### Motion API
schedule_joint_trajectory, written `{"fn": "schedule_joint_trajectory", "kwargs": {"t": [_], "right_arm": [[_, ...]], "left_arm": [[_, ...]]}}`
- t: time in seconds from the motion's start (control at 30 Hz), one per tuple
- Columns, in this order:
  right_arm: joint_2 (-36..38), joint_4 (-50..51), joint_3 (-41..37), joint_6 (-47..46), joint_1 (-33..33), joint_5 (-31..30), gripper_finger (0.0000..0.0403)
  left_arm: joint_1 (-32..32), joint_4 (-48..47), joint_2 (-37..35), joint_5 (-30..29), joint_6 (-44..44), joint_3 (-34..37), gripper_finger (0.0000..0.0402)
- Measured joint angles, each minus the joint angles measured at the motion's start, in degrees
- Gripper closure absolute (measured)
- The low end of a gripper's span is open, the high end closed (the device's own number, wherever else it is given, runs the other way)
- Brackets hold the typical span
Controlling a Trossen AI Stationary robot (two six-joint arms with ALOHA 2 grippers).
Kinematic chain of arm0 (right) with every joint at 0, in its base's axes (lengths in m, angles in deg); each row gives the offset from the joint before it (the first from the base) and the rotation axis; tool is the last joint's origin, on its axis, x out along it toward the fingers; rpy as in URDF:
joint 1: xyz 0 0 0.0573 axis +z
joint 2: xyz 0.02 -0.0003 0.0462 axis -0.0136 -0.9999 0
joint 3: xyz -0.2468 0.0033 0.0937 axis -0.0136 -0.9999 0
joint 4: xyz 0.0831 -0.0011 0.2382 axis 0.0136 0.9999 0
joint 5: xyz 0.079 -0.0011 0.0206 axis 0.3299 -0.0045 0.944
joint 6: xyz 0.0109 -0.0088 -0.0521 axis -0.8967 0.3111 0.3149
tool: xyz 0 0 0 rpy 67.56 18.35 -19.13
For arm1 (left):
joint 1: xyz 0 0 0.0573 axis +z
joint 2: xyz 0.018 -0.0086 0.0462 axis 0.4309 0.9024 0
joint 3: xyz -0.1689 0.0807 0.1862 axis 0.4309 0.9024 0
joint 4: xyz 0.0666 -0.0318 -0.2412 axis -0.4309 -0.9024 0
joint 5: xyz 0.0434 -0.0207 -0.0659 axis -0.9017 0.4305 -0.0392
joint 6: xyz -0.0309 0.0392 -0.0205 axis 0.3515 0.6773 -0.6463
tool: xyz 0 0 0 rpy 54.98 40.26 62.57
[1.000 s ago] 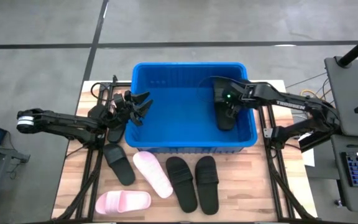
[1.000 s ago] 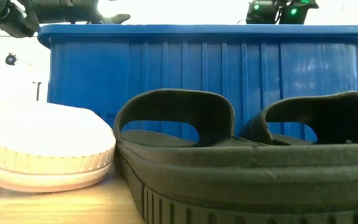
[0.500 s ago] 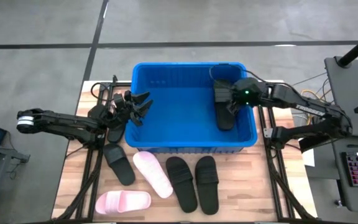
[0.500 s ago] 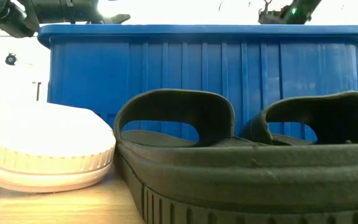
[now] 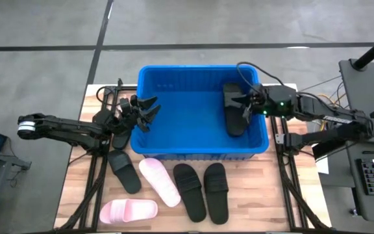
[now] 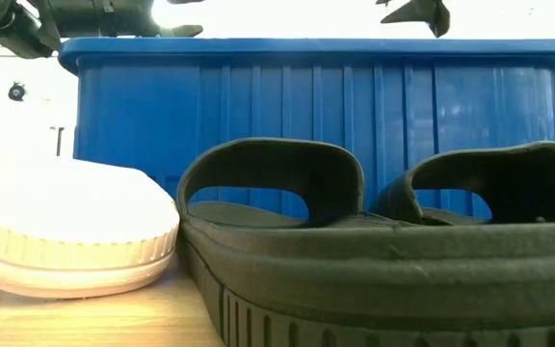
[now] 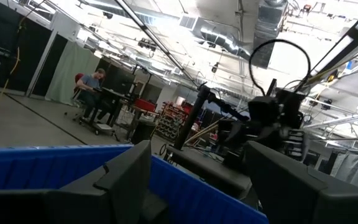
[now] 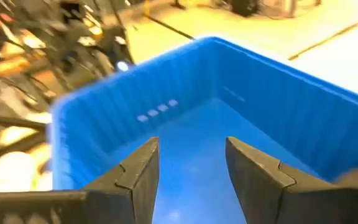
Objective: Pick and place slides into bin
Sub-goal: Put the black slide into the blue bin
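One black slide [image 5: 233, 114] is already laid in the blue bin [image 5: 174, 153], beside the empty right gripper [image 5: 245, 108] with jaws apart, while six slides [image 5: 200, 188] are left near it and the left gripper [image 5: 147, 112] is held open.

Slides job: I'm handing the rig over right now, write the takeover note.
Right pincer: open, empty, above the bin's right side.
Left pincer: open, empty, at the bin's left rim.
Done: one black slide lies in the bin.
Left: on the table in front of and beside the bin, four black slides and two pink slides.
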Motion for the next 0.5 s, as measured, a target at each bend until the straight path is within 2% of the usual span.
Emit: {"fn": "schedule_joint_trajectory", "kwargs": {"t": [0.5], "right_arm": [[-4.46, -15.81, -0.05, -2.72, 16.76, -2.06, 0.0230]], "left_arm": [[0.07, 0.08, 0.00, 0.00, -0.03, 0.00, 0.0155]]}}
